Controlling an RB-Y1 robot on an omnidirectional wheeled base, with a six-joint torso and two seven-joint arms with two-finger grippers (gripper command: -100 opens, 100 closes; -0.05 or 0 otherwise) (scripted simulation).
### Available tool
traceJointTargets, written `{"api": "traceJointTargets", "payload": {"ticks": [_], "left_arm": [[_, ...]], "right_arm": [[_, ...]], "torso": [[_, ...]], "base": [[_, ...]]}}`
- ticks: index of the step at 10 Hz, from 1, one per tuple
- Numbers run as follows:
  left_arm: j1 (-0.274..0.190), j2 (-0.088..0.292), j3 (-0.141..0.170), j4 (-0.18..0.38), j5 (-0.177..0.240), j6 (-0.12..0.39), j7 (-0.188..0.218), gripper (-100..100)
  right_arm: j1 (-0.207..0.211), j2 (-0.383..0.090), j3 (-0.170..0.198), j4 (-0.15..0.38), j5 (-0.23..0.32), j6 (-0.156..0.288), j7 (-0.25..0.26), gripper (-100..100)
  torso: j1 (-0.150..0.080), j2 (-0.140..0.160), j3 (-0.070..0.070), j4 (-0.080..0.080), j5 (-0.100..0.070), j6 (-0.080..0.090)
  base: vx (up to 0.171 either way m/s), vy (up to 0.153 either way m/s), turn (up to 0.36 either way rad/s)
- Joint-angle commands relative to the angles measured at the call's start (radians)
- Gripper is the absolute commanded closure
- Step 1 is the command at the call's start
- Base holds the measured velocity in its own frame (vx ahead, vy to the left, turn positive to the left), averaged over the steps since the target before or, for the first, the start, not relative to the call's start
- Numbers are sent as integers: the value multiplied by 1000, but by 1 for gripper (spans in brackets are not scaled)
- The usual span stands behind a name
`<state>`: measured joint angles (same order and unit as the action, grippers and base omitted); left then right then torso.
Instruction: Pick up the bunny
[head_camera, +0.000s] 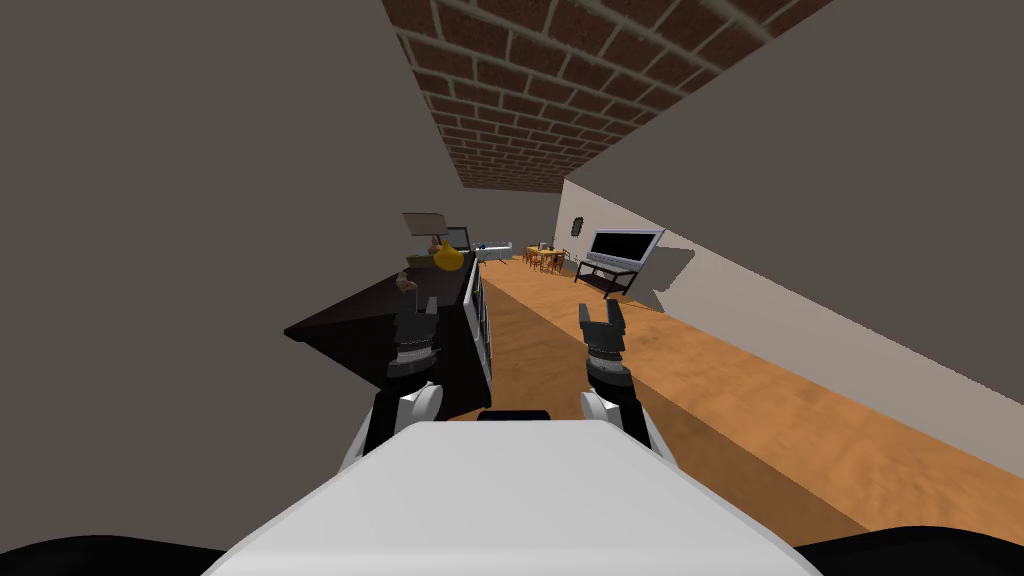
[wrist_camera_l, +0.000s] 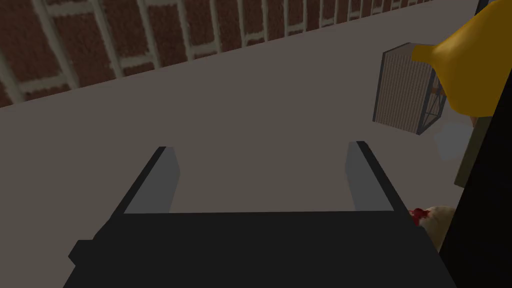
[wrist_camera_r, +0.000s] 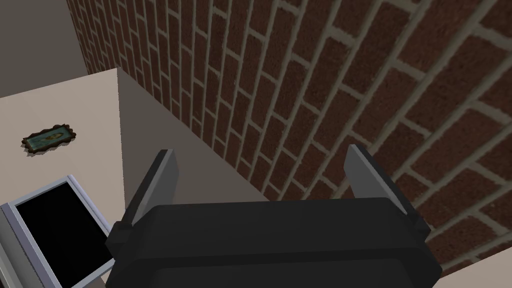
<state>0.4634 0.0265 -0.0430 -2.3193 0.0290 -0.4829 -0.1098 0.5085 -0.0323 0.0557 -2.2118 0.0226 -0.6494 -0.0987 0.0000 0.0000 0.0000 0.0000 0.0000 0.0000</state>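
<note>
Grey wall and a brick surface lie beyond the left hand (wrist_camera_l: 262, 147), whose fingers stand released and wide apart with nothing between them. The hand hovers over the dark tabletop (head_camera: 340, 325), short of the bunny (wrist_camera_l: 434, 220), a small tan figure with a red patch that lies just outside one finger.

The step in hand, as judged, is approach and alignment. Shift the hand sideways until the bunny sits centred between the fingers, then lower and close on its body. Keep the fingers away from the yellow vessel (wrist_camera_l: 475, 65) and the ribbed box-shaped shade (wrist_camera_l: 405, 90), both farther along the tabletop.

The right hand (head_camera: 602, 318) is held over the wooden floor (head_camera: 700, 400), its fingers likewise released. Leave it idle.
</note>
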Motion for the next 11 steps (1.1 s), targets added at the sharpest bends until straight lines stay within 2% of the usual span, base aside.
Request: {"api": "traceJointTargets", "payload": {"ticks": [1, 3, 4, 6, 7, 8, 9, 10, 11], "left_arm": [[-5, 34, -15, 9, 3, -4, 12, -100], [-17, 94, -51, 30, 11, -13, 38, -100], [-17, 101, -51, 30, 11, -13, 38, -100], [-35, 169, -103, 61, 22, -27, 78, -100], [-35, 194, -103, 61, 22, -27, 78, -100], [-45, 227, -135, 79, 29, -35, 102, -100], [-45, 248, -135, 79, 29, -35, 102, -100], [-56, 283, -170, 98, 36, -45, 128, -100], [-56, 307, -170, 98, 36, -45, 128, -100]], "right_arm": [[0, 0, 0, 0, 0, 0, 0, 0], [0, 0, 0, 0, 0, 0, 0, 0], [0, 0, 0, 0, 0, 0, 0, 0], [0, 0, 0, 0, 0, 0, 0, 0], [0, 0, 0, 0, 0, 0, 0, 0], [0, 0, 0, 0, 0, 0, 0, 0], [0, 0, 0, 0, 0, 0, 0, 0], [0, 0, 0, 0, 0, 0, 0, 0], [0, 0, 0, 0, 0, 0, 0, 0]], "torso": [[0, 0, 0, 0, 0, 0], [1, 3, 2, 1, 0, 0], [0, 5, 3, 1, 0, 0], [0, 4, 3, 1, 0, 0], [1, 6, 3, 1, 0, 0], [1, 6, 3, 1, 0, 0], [0, 6, 3, 1, 0, 0], [0, 5, 3, 1, 0, 0], [0, 5, 3, 1, 0, 0]], "base": [[-22, 3, 10], [-68, 6, 14], [-60, -1, 4], [-79, 6, 18], [-85, 5, 3], [-80, -11, 13], [-63, -9, 9], [-79, -2, 17], [-71, 2, 5]]}}
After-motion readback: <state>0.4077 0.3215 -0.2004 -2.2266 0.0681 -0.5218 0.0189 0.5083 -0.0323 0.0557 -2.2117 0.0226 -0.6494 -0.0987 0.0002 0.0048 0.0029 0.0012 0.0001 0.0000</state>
